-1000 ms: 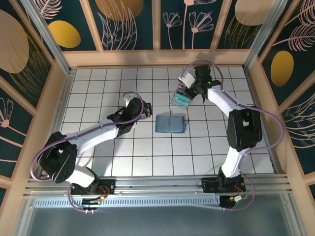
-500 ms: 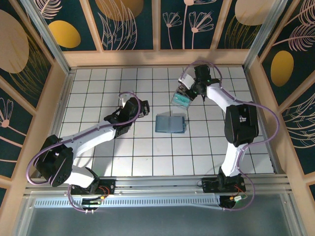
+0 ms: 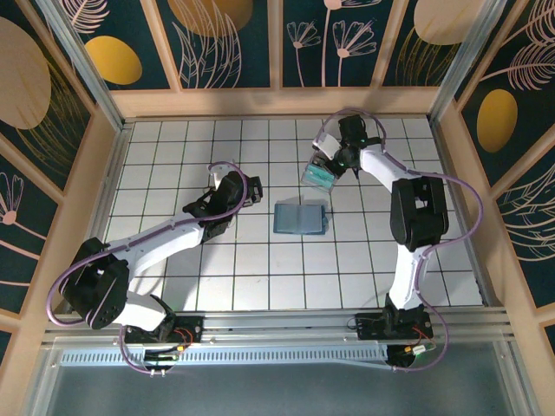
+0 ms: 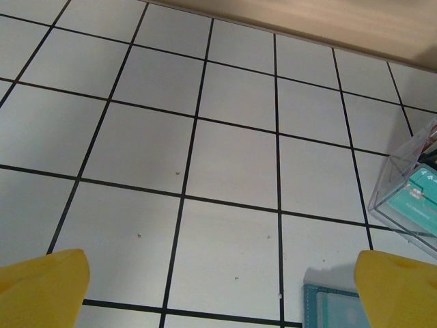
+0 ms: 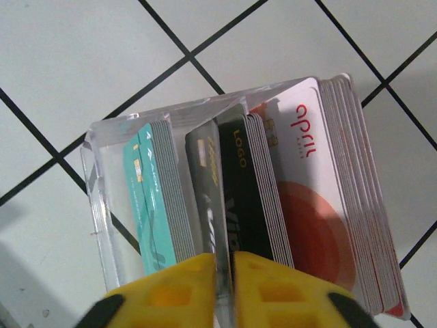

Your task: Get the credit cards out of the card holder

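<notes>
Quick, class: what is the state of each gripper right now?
Left gripper: open, empty.
Right gripper: opening, letting go of a dark credit card standing in the clear tray.

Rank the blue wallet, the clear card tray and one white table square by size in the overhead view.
1. Blue wallet, clearly the largest.
2. Clear card tray.
3. Table square.

There are two robot arms, the left arm (image 3: 165, 234) and the right arm (image 3: 414, 208). There is one blue card holder (image 3: 300, 217) and one clear tray (image 5: 99, 205). In the tray stand three bunches of cards: one teal bunch (image 5: 153, 198), one black bunch (image 5: 249, 191) and one white-and-red bunch (image 5: 314, 198). One dark card (image 5: 205, 174) stands alone between teal and black.
</notes>
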### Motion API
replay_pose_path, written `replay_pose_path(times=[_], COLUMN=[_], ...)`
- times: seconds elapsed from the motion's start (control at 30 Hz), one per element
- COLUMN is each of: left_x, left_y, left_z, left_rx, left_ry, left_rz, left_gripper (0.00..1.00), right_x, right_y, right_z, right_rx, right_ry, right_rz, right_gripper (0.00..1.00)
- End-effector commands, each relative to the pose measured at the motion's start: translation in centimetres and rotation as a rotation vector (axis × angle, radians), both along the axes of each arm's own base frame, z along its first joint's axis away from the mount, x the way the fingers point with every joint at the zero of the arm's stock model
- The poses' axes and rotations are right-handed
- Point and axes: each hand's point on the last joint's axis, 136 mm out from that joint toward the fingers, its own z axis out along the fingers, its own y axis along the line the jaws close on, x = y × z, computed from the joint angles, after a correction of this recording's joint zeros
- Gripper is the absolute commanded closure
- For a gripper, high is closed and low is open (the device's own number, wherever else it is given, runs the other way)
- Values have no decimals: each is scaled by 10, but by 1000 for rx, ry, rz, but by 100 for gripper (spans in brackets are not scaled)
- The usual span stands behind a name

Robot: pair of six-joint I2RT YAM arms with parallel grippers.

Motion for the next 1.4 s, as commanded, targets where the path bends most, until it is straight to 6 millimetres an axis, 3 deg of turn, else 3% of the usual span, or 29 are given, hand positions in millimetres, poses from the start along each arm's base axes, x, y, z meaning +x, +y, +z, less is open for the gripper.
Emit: replay_pose_path(times=[0.0,0.3,0.43,0.53,0.7,0.9,1.0,1.2,1.37], left_x=[4,8,9,9,5,1,0,-5,-8], left_y=[6,14,21,26,40,65,76,101,110], left_z=[5,11,15,18,16,1,-9,-22,-35], left_rx=[12,10,-3,-9,-22,-57,-79,-118,-179], left_ry=[-11,-35,-54,-67,-77,-56,-29,-6,28], left_rz=[28,73,113,137,199,273,295,354,376], left_gripper=[1,1,1,1,1,1,1,1,1], right_x=[9,4,-7,-21,-62,-116,-136,-159,-162], right_y=[-1,6,8,7,19,47,57,95,123], right_z=[16,84,115,123,104,45,23,-4,-13], right_rx=[7,166,293,373,468,441,369,335,342], right_ry=[-19,-157,-223,-238,-131,56,83,162,189], right_rz=[-35,-157,-306,-450,-657,-787,-819,-777,-727], right_gripper=[79,73,73,72,71,71,66,59,57])
